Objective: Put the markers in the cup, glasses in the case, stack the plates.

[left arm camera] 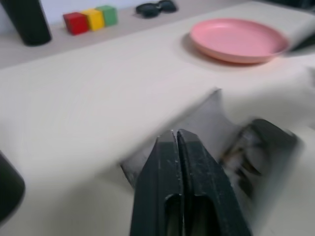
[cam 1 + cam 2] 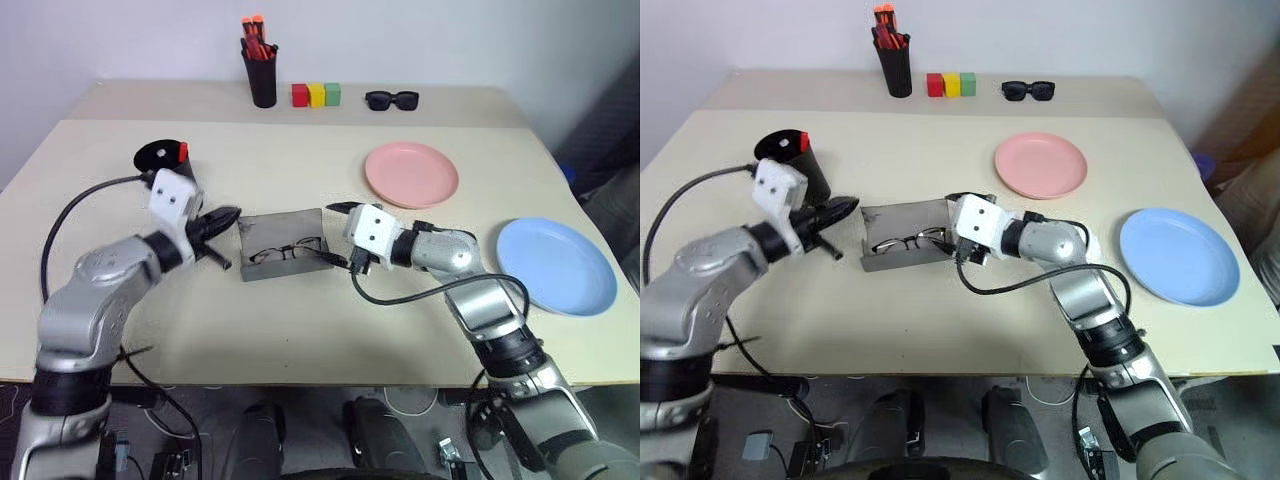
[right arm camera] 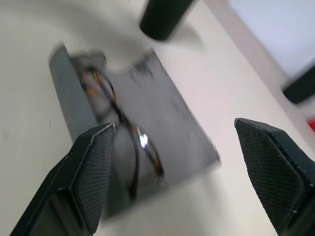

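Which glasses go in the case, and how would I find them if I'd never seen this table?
Start at the big beige table and look at its middle, between the two robot arms. There lies an open grey case, and the glasses are already lying in it. They have thin dark wire rims and clear lenses, unlike the chunky black sunglasses at the far edge beside the coloured blocks.

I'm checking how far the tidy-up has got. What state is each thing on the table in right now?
Case: open, lid up.
Glasses: lying inside the case.
Cup: upright, red marker end showing at its rim.
Pink plate: flat on the table, not stacked.
Blue plate: flat on the table, apart from the pink one.
Left gripper: shut, empty.
Right gripper: open, empty.
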